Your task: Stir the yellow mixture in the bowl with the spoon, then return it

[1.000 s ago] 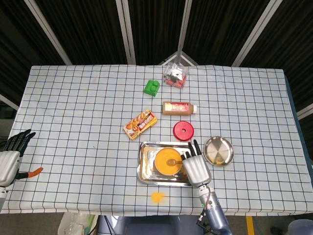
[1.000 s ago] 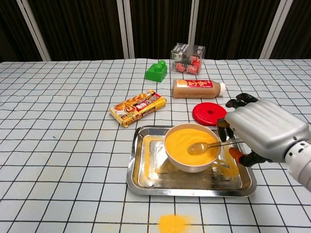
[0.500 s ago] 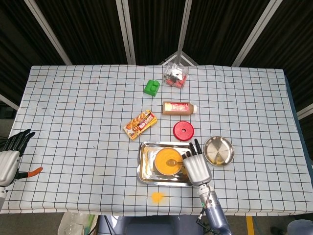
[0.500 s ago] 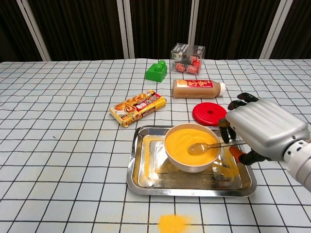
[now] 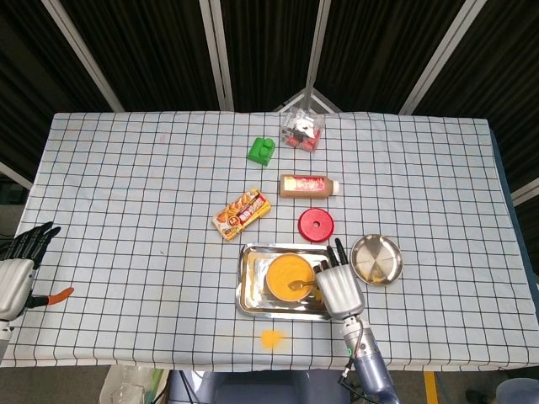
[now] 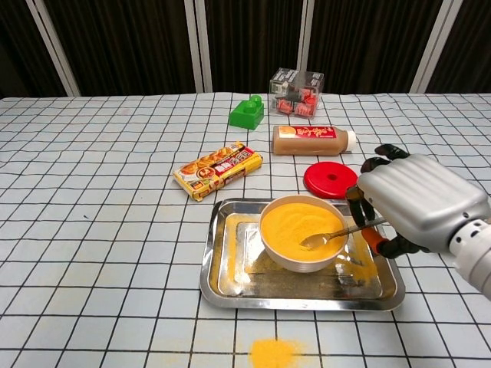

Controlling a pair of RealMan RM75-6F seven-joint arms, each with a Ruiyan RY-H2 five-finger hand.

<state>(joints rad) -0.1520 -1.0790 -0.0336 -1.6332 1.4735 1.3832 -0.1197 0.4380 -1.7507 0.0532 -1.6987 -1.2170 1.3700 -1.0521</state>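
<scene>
A white bowl (image 6: 276, 254) (image 5: 271, 286) of yellow mixture (image 6: 295, 225) (image 5: 285, 273) stands in a steel tray (image 6: 230, 284) (image 5: 248, 296). A metal spoon (image 6: 326, 236) (image 5: 301, 284) lies with its bowl in the mixture near the right rim. My right hand (image 6: 418, 203) (image 5: 338, 289) holds the spoon's handle from the right, over the tray's right end. My left hand (image 5: 17, 269) hangs at the table's left edge with its fingers apart and nothing in it; the chest view does not show it.
A red lid (image 6: 330, 180), a lying brown bottle (image 6: 313, 139), a snack packet (image 6: 219, 169), a green block (image 6: 247, 113) and a clear box (image 6: 296, 92) lie beyond the tray. A steel dish (image 5: 376, 259) sits right of it. Yellow powder (image 6: 272, 353) is spilt near the front edge.
The spoon's bowl has sunk a little deeper into the mixture, and my right hand has stayed in place. The left hand has not moved.
</scene>
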